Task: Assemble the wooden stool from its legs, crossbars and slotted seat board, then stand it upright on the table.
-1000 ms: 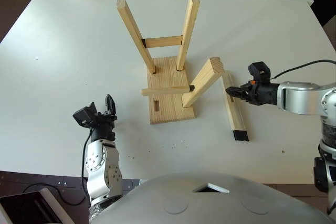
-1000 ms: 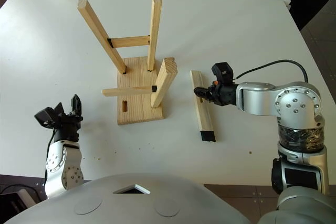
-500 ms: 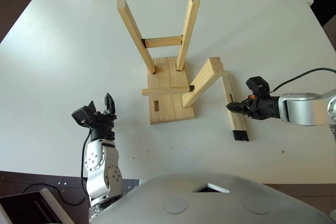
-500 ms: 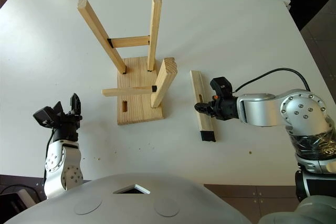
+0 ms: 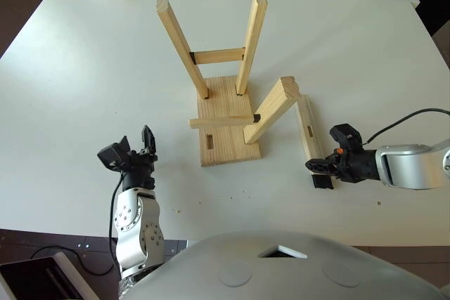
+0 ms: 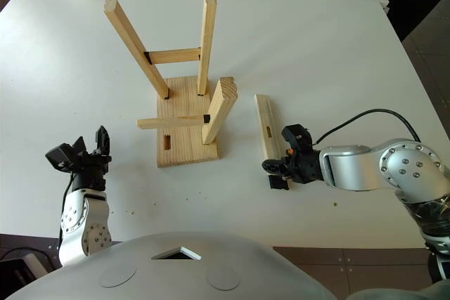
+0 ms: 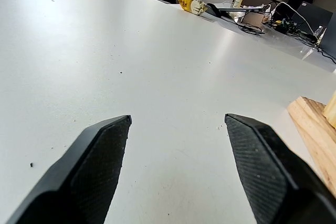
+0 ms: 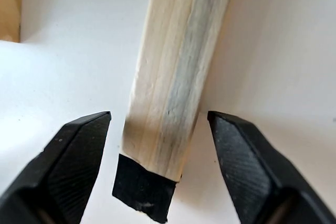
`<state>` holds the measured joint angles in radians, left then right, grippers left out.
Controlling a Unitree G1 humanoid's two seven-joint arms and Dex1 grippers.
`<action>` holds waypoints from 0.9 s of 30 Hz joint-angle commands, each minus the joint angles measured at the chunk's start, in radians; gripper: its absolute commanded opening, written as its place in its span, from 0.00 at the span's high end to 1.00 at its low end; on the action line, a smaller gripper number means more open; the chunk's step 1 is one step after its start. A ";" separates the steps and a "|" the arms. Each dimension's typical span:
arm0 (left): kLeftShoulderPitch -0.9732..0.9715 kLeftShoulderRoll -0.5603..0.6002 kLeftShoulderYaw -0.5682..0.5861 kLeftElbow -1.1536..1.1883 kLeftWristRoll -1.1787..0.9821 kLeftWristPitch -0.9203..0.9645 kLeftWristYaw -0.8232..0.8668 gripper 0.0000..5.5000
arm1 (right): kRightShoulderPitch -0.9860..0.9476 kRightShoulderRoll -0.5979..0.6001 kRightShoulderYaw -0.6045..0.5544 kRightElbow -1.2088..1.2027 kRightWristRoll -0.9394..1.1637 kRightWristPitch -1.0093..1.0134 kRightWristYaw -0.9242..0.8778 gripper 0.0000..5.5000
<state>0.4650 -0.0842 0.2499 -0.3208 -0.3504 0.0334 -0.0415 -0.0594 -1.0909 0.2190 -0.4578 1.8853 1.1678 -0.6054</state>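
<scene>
The fingers point(image 8: 73, 150) of the right gripper point(image 8: 158, 115) are standing open, one on each side of the loose leg point(image 6: 267, 131), near its end with the black cap point(image 8: 144, 190). A narrow gap is showing between each finger and the wood, so they are not gripping it; whether the fingertips are touching the table point(image 5: 84, 89) I cannot tell. This leg is lying flat on the table, just to the right of the seat board point(image 5: 228, 145), with its slot facing up. The right arm is coming in low from the robot's right side.

The fingers point(image 7: 100, 150) of the left gripper point(image 7: 177, 118) are also spread open and are holding nothing. This gripper is hovering over bare table, near the front left, well apart from the seat board.

The seat board is lying flat in the middle of the table. Two legs point(image 5: 181, 47) are standing in its far end, tilting apart, and a crossbar point(image 5: 218, 55) is joining them. A third leg point(image 5: 271, 110) is leaning out to the right from the board's near right part, with a second crossbar point(image 5: 219, 122) sticking from it across the board.
</scene>
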 commanded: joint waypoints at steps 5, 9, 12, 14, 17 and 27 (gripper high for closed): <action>-0.042 0.027 0.005 0.012 -0.010 0.034 -0.002 0.40 | 0.054 0.060 0.029 -0.023 -0.236 -0.037 0.056 0.46; -0.046 0.037 0.007 0.012 -0.010 0.042 -0.005 0.40 | 0.060 0.103 0.014 -0.019 -0.328 -0.052 0.077 0.59; -0.053 0.038 0.003 0.004 -0.008 0.049 0.001 0.40 | 0.048 0.141 0.000 -0.004 -0.375 -0.053 0.078 0.62; -0.057 0.035 0.005 -0.012 -0.011 0.051 0.010 0.40 | 0.019 0.179 -0.003 0.016 -0.429 -0.053 0.093 0.62; -0.080 0.043 0.029 -0.059 -0.032 0.062 0.026 0.40 | -0.038 0.252 0.001 0.049 -0.495 -0.049 0.106 0.62; -0.470 0.322 0.320 -0.099 -0.275 0.229 0.137 0.40 | -0.402 0.496 -0.109 0.455 -0.978 -0.334 0.294 0.62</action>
<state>0.1071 0.1442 0.5005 -0.4506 -0.5454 0.1919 0.0756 -0.3248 -0.6443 0.1592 -0.1507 1.0190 0.9381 -0.3827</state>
